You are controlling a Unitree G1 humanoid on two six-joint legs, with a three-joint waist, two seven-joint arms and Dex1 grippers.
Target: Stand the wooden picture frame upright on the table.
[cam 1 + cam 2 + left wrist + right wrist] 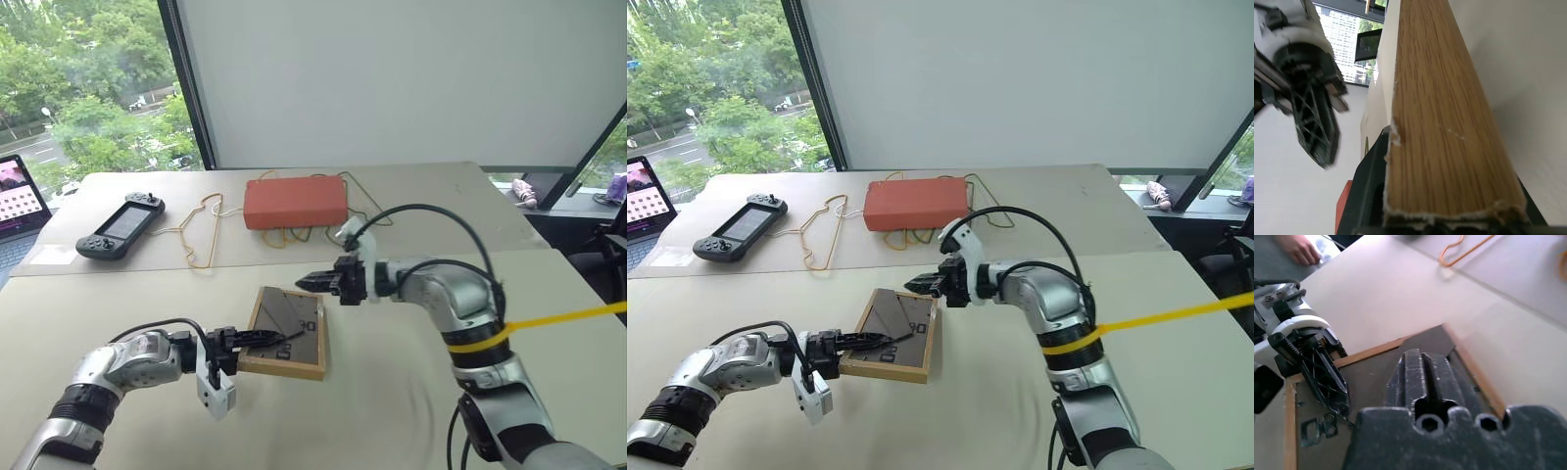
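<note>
Your left gripper pinches the frame's near-left rim, back panel up, tilted off the table. It looks light and stiff; grip the wood. The right gripper, nearly closed, hovers empty above its far edge. There's open table to the right.

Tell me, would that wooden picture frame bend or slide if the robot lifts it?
The wooden picture frame looks rigid, so it probably won't bend. Thin and flat, it seems light. On the smooth table, held at one edge by the left gripper, it might slide or pivot.
</note>
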